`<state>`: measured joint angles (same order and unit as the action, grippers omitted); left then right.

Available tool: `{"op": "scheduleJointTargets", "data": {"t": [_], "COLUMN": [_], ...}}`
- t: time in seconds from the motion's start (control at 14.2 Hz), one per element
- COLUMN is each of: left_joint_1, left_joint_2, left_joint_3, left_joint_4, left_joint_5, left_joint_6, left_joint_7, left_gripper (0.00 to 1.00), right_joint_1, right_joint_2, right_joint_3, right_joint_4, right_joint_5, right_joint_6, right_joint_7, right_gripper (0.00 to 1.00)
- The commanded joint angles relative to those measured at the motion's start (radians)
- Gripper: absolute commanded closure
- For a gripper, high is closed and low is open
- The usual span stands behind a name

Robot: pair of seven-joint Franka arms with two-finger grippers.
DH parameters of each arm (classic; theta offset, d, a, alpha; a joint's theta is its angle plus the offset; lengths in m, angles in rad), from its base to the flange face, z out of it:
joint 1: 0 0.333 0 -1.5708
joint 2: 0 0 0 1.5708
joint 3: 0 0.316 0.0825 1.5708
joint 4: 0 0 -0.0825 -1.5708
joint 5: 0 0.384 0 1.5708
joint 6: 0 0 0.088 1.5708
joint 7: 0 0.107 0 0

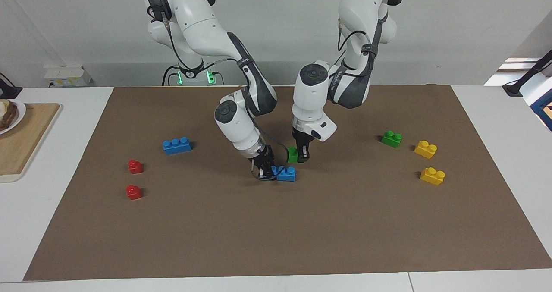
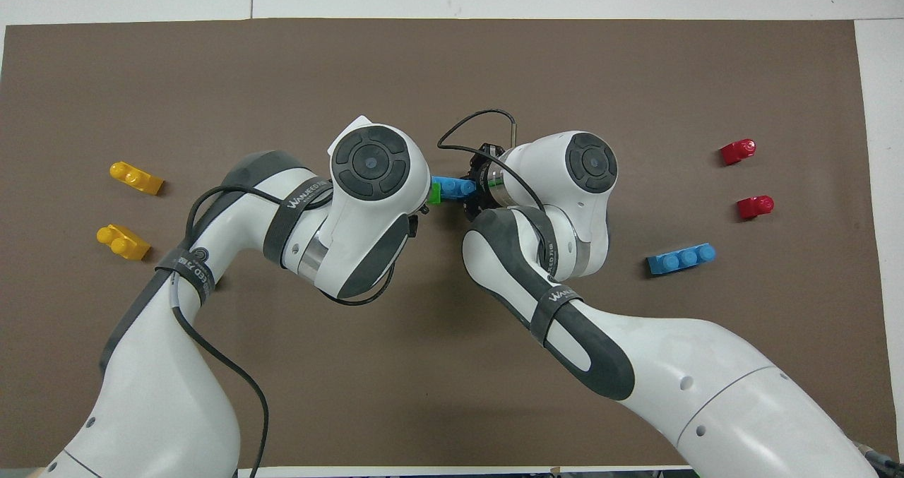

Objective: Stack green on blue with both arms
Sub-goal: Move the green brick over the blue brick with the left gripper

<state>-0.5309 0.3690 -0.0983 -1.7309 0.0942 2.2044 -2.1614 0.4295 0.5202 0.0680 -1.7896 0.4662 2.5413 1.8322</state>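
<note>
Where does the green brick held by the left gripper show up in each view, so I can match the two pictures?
Facing view: the held green brick is at the middle, in the left gripper, just above the blue brick that the right gripper holds.
Overhead view: only a green sliver shows at the middle, against that blue brick's end, mostly covered by the left arm.
Shared landmark: the held blue brick.
</note>
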Motion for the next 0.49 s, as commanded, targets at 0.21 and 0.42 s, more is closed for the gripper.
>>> {"op": "scheduleJointTargets", "data": {"t": [0.21, 0.42], "left_joint_1": [-0.061, -0.067], "left_joint_2": [0.067, 0.07], "left_joint_3": [0.017, 0.017], "left_joint_4": [0.036, 0.04], "left_joint_5": [0.048, 0.056], "left_joint_6": [0.044, 0.046], "left_joint_7": [-0.048, -0.049], "left_gripper": [1.0, 1.0], "right_joint_1": [0.009, 0.009], "right_joint_2": [0.0, -0.002], "right_joint_3": [-0.004, -0.004], "right_joint_4": [-0.04, -0.048], "right_joint_5": [0.022, 0.022], "right_joint_6": [0.056, 0.063], "right_joint_7": [0.001, -0.004], "right_gripper": [1.0, 1.0]}}
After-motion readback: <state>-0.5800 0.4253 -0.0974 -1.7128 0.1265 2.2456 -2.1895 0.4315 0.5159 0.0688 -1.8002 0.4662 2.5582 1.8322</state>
